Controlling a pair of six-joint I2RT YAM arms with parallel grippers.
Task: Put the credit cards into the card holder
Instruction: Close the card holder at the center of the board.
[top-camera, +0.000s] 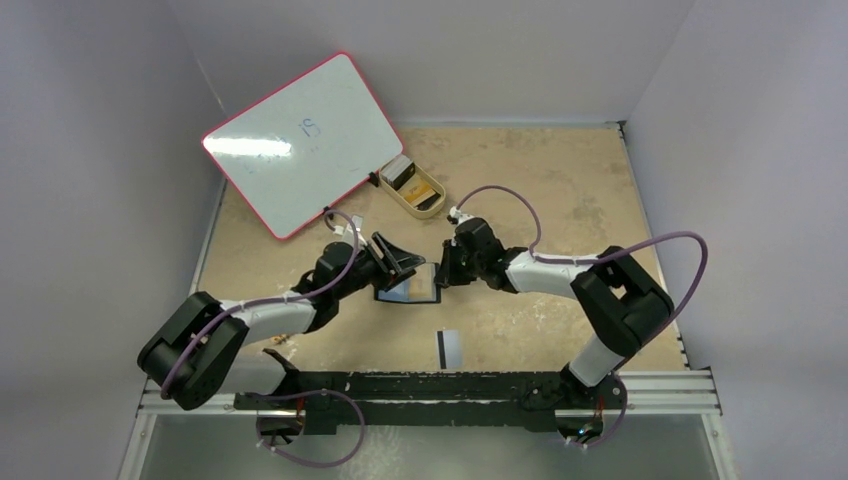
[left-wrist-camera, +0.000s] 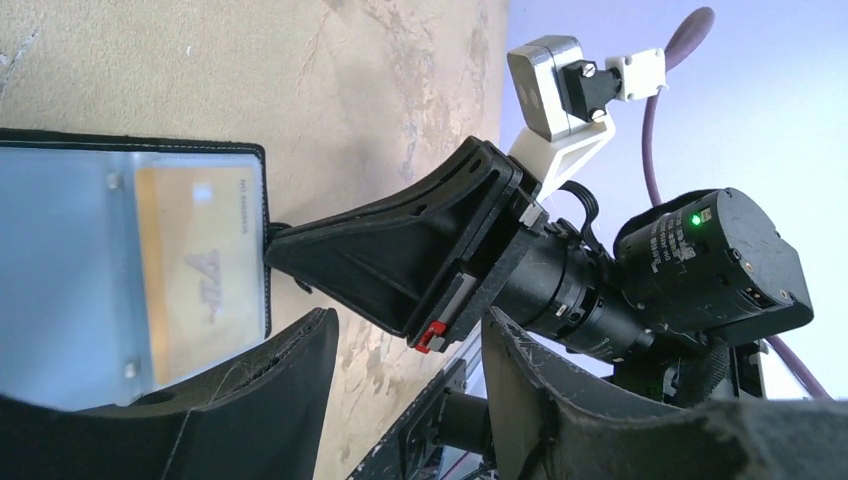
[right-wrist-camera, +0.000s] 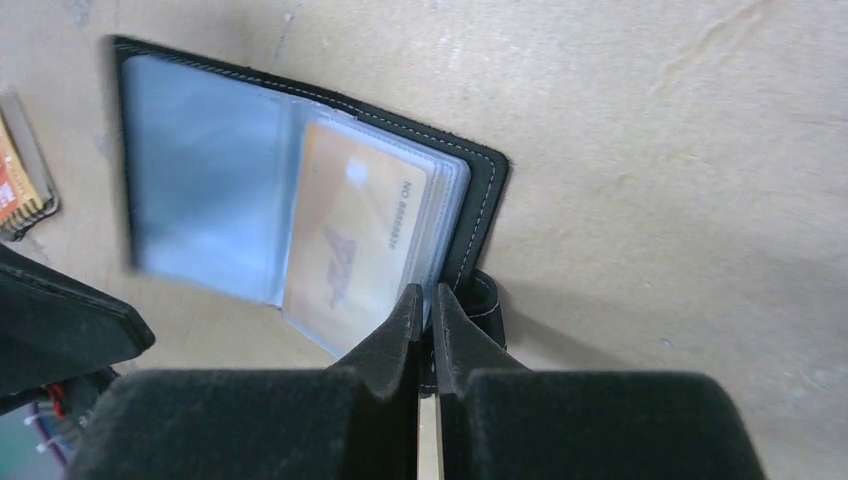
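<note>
Card holder (top-camera: 408, 290) open flat at table centre, orange card (right-wrist-camera: 350, 235) in its right pocket
Left gripper (top-camera: 393, 258) jaws apart at its far-left corner; right gripper (right-wrist-camera: 425, 297) jaws together at its right edge, pinching anything or not, cannot tell. Striped card (top-camera: 449, 347) lies toward near edge, long axis near-to-far, nearer right arm

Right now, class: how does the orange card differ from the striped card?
The orange card is gold; the striped card is pale with a black stripe. The orange card sits in a holder pocket; the striped card lies bare on the table. Both are flat rectangles.
</note>
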